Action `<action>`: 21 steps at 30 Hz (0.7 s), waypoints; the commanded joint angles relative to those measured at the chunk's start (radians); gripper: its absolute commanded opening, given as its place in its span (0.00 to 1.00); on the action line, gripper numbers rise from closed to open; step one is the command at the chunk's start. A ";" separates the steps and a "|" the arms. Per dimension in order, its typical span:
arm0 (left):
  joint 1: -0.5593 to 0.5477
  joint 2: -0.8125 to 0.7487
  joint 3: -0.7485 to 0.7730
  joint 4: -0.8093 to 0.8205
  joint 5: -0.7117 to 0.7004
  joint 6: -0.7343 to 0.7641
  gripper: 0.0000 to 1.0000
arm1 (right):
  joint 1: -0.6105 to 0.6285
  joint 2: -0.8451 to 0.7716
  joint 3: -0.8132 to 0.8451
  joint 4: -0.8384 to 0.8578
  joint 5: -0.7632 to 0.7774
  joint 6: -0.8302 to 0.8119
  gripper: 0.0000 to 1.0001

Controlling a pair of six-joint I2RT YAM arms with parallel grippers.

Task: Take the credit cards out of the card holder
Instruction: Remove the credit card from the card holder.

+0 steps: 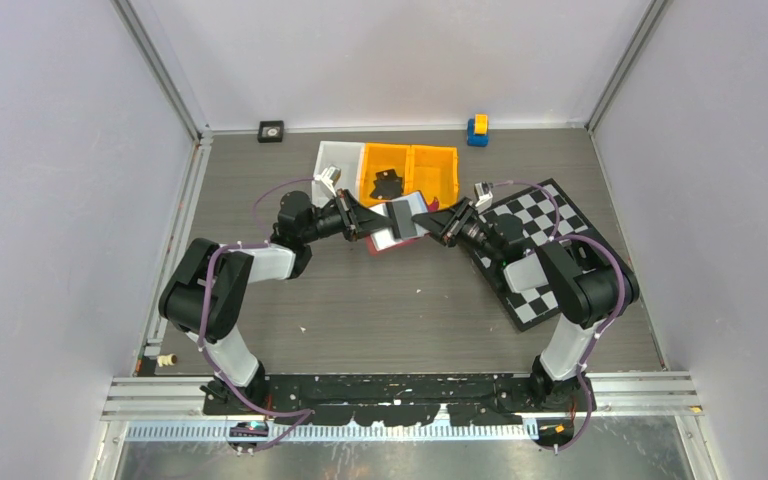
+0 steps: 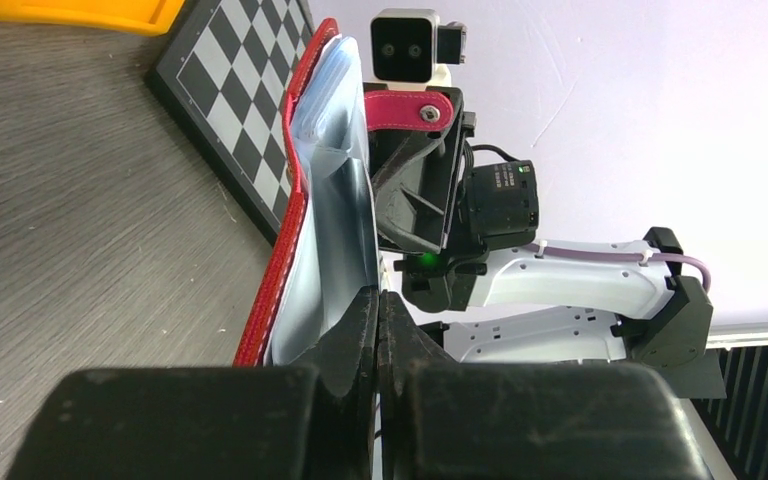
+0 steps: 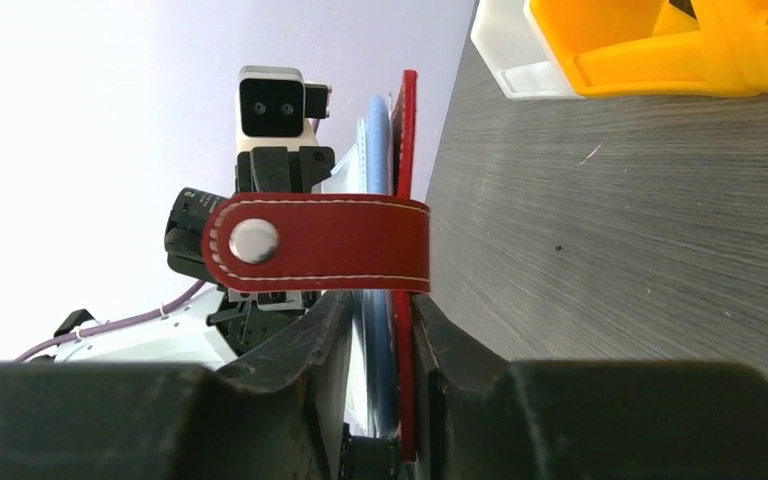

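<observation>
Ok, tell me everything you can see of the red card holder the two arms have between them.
The red folding card holder is held open between the two arms, edge-on to both wrist cameras. Its thin cover looks like red leather. Pale bluish clear sleeves fan out inside, and a white-stitched red snap tab with a metal stud sticks out sideways. The left gripper pinches a sleeve's edge, and the right gripper clamps cover and sleeves. A dark card shows in the sleeves.

left arm (image 1: 250, 265): forearm reaches toward 2 o'clock
right arm (image 1: 560, 272): forearm reaches toward 10 o'clock
left gripper (image 1: 368, 222): fingers pressed together, pinching the card holder (image 1: 400, 225) sleeve
right gripper (image 1: 447, 222): narrowly apart, clamping its opposite end
</observation>
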 commanded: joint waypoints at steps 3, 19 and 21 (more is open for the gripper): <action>0.019 -0.031 -0.001 -0.064 -0.002 0.062 0.00 | -0.025 -0.024 -0.034 0.065 0.030 -0.005 0.21; 0.030 -0.156 0.041 -0.466 -0.123 0.298 0.00 | -0.068 -0.131 -0.051 -0.277 0.143 -0.144 0.01; 0.031 -0.173 0.054 -0.530 -0.155 0.343 0.00 | -0.066 -0.178 -0.035 -0.439 0.198 -0.213 0.00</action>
